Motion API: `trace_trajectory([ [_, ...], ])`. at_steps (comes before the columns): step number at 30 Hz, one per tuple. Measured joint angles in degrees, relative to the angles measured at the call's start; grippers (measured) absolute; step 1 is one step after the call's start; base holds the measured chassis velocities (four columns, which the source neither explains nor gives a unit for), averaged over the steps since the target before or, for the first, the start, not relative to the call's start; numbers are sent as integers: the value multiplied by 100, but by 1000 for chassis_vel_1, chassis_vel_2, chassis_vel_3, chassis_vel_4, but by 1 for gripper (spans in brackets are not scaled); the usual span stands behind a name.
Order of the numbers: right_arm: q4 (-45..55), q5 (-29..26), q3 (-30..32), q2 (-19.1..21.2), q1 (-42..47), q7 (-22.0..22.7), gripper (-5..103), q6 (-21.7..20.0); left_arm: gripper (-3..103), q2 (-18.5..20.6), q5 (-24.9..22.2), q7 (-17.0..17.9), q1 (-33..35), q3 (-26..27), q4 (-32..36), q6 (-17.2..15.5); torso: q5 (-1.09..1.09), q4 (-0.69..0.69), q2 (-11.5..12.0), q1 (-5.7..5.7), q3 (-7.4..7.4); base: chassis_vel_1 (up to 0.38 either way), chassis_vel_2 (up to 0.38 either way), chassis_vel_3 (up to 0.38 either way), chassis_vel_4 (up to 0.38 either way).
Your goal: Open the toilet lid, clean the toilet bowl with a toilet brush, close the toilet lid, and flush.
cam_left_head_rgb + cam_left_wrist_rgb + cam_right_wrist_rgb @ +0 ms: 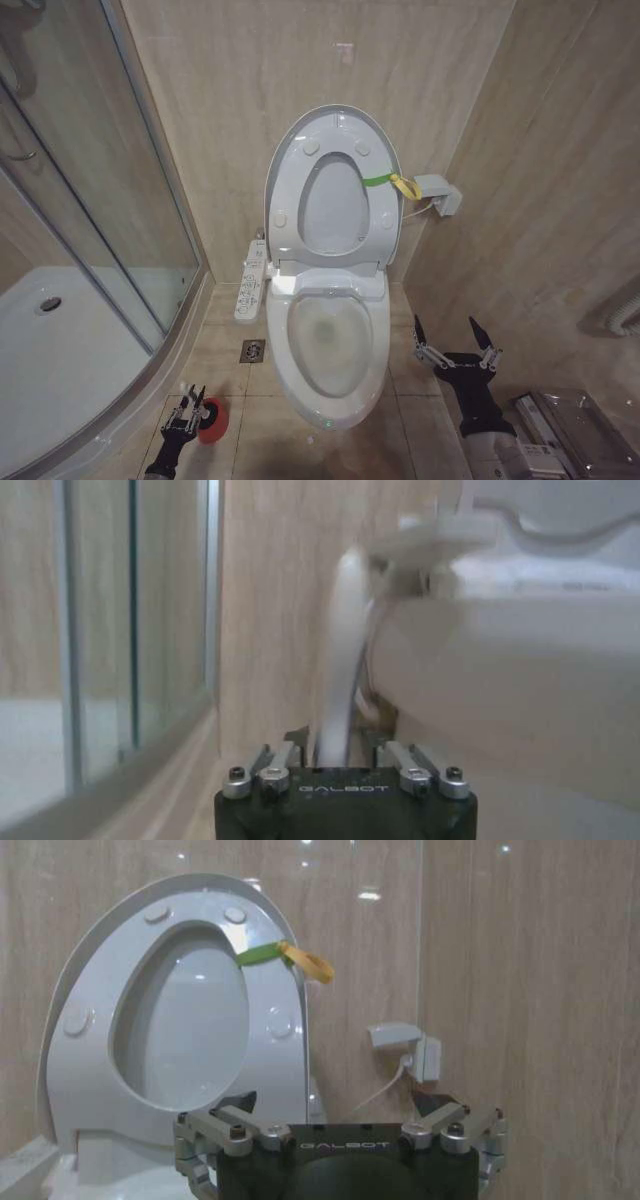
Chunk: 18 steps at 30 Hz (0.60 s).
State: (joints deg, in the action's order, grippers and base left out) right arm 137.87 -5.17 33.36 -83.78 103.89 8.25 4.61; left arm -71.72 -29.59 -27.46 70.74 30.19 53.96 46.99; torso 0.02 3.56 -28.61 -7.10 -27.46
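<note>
Left hand [188, 407] low at near left, over red holder [212, 420] on floor, clenched on white brush [338, 660] handle, which rises between its fingers beside bowl's outer wall. Right hand [456, 341] near right of toilet, above floor, fingers spread, released, grasping nothing. Bowl [330, 345] centre, uncovered. Button panel [251, 281] on bowl's left side. Lid [283, 175] and seat [380, 215] raised upright together against far wall, yellow-green strap [392, 183] on their right edge. White wall box [438, 194] just right of strap.
</note>
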Motion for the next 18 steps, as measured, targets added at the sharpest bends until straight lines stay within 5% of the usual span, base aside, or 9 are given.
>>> trace_trajectory([
  [1,0,0,0,0,0,0,100,0,14,0,0,0,0,0,0,0,0,0,0,0,0,0,0,0,0],
  [2,-1,0,0,-1,0,1,100,-1,40,9,1,32,35,-8,60,-1,-1,-1,-1,-1,-1,0,0,0,0],
  [8,0,0,0,-1,0,1,100,0,40,59,3,86,101,-6,341,-3,-3,0,-3,0,-1,0,0,0,0],
  [9,0,0,0,-1,0,0,100,0,67,59,4,96,115,-6,379,-4,-5,0,-3,0,-1,0,0,0,0],
  [16,0,0,0,-1,0,0,100,1,67,22,47,186,321,41,690,-7,-3,0,-4,-1,-1,0,0,0,0],
  [17,0,0,0,-1,0,0,100,0,93,12,57,210,384,65,797,-9,-2,-1,-4,0,-1,0,0,0,0],
  [18,0,0,0,-1,0,0,100,0,93,4,82,237,444,87,907,-11,-2,-1,-4,-1,-1,0,0,0,0],
])
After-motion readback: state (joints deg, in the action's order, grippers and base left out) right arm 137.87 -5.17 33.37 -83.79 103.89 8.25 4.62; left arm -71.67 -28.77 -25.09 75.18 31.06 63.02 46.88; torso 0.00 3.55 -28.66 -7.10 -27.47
